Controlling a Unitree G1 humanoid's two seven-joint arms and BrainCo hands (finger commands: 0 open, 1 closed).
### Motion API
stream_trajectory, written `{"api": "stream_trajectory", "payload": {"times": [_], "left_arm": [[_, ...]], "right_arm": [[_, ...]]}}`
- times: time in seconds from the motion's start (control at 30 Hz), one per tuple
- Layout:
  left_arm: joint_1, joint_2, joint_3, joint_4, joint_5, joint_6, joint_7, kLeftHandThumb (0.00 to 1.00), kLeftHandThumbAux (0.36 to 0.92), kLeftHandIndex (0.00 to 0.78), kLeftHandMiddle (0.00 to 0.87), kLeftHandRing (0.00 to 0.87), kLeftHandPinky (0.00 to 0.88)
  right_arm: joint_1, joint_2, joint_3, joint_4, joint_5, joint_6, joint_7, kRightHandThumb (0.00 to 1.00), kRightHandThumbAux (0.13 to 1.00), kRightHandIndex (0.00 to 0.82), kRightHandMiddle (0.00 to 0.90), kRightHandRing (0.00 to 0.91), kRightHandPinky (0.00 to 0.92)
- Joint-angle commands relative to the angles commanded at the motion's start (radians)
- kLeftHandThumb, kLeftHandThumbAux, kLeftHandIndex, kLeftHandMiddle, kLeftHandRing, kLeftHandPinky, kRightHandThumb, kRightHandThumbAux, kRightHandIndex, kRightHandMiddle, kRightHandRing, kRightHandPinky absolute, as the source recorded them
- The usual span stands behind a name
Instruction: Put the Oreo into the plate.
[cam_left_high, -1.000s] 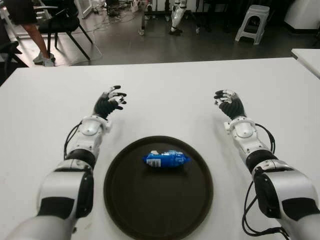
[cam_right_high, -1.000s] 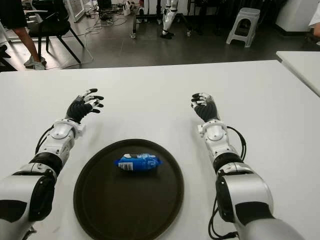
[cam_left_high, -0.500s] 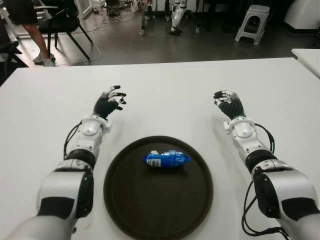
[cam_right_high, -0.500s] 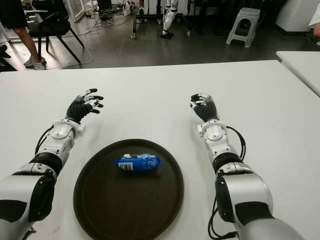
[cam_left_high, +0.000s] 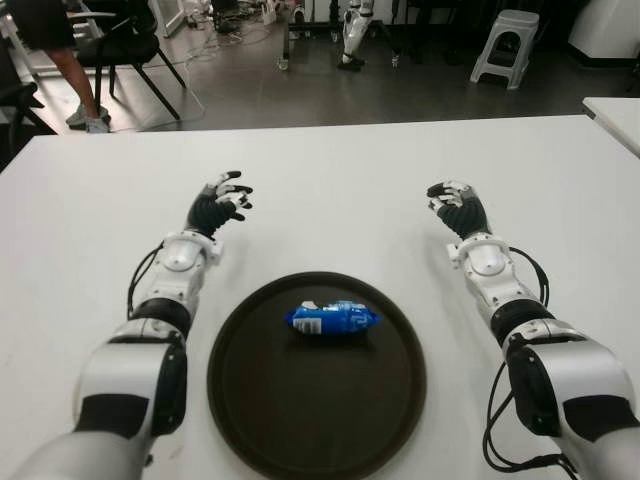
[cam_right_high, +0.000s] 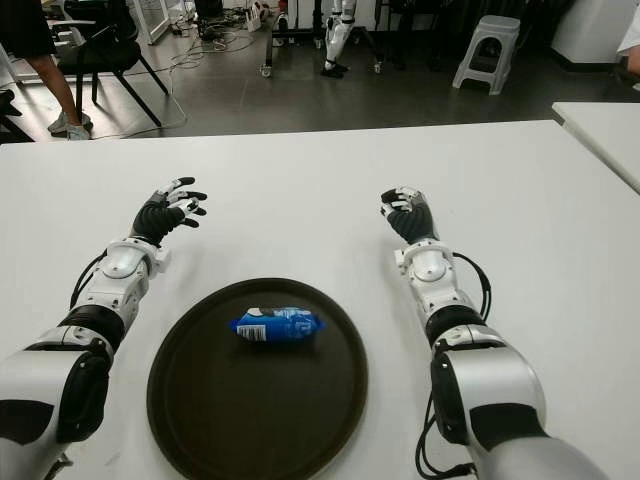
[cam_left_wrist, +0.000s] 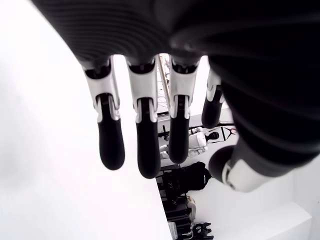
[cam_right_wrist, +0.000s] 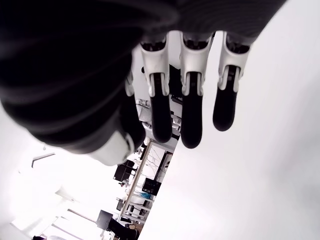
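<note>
White table (cam_left_high: 330, 190), Oreo (cam_left_high: 333, 319) in plate (cam_left_high: 250, 400), hands empty

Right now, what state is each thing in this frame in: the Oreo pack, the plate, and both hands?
Oreo pack: sealed, lying on its side inside the plate, held by neither hand.
Plate: dark, round, flat on the white table, holding only the Oreo pack.
Left hand: open, fingers spread, empty, beyond the plate on its left.
Right hand: open, fingers relaxed, empty, beyond the plate on its right.
</note>
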Motion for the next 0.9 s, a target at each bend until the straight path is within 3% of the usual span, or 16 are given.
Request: {"api": "stream_trajectory", "payload": {"times": [0.47, 0.5, 0.57, 0.67, 0.77, 0.8, 0.87, 0.9], "left_arm": [[-0.003, -0.005, 0.009, 0.000, -0.008, 0.009, 0.005, 0.256, 0.639, 0.185, 0.324, 0.375, 0.425], [-0.003, -0.006, 0.010, 0.000, -0.008, 0.009, 0.006, 0.258, 0.642, 0.187, 0.321, 0.369, 0.417], [-0.002, -0.006, 0.010, 0.000, -0.007, 0.008, 0.009, 0.260, 0.643, 0.189, 0.319, 0.364, 0.408], [-0.002, -0.006, 0.007, -0.001, 0.000, 0.002, 0.019, 0.259, 0.640, 0.194, 0.315, 0.354, 0.390], [-0.001, -0.006, 0.004, -0.001, 0.003, 0.000, 0.023, 0.259, 0.644, 0.196, 0.312, 0.346, 0.371], [-0.001, -0.006, 0.002, -0.001, 0.005, -0.001, 0.026, 0.258, 0.643, 0.196, 0.311, 0.345, 0.368], [-0.002, -0.005, 0.000, 0.000, 0.008, -0.001, 0.029, 0.252, 0.644, 0.191, 0.308, 0.338, 0.356], [-0.002, -0.005, -0.001, 0.000, 0.009, -0.001, 0.030, 0.249, 0.643, 0.190, 0.305, 0.334, 0.351]], "right_arm": [[0.001, -0.002, 0.018, 0.003, -0.023, 0.022, -0.037, 0.678, 0.722, 0.400, 0.306, 0.332, 0.322], [0.002, -0.002, 0.020, 0.002, -0.026, 0.021, -0.042, 0.598, 0.668, 0.303, 0.280, 0.303, 0.292], [0.003, -0.002, 0.024, 0.002, -0.029, 0.016, -0.048, 0.528, 0.617, 0.207, 0.243, 0.265, 0.256], [0.008, 0.000, 0.026, -0.001, -0.032, -0.020, -0.061, 0.508, 0.549, 0.075, 0.149, 0.185, 0.217], [0.009, 0.001, 0.026, -0.002, -0.031, -0.040, -0.069, 0.539, 0.515, 0.024, 0.093, 0.150, 0.219], [0.008, 0.003, 0.023, -0.003, -0.028, -0.050, -0.067, 0.548, 0.509, 0.019, 0.088, 0.152, 0.228], [0.007, 0.005, 0.017, -0.007, -0.019, -0.070, -0.059, 0.611, 0.501, 0.007, 0.113, 0.233, 0.366], [0.007, 0.006, 0.014, -0.010, -0.015, -0.079, -0.054, 0.641, 0.501, 0.005, 0.170, 0.296, 0.422]]}}
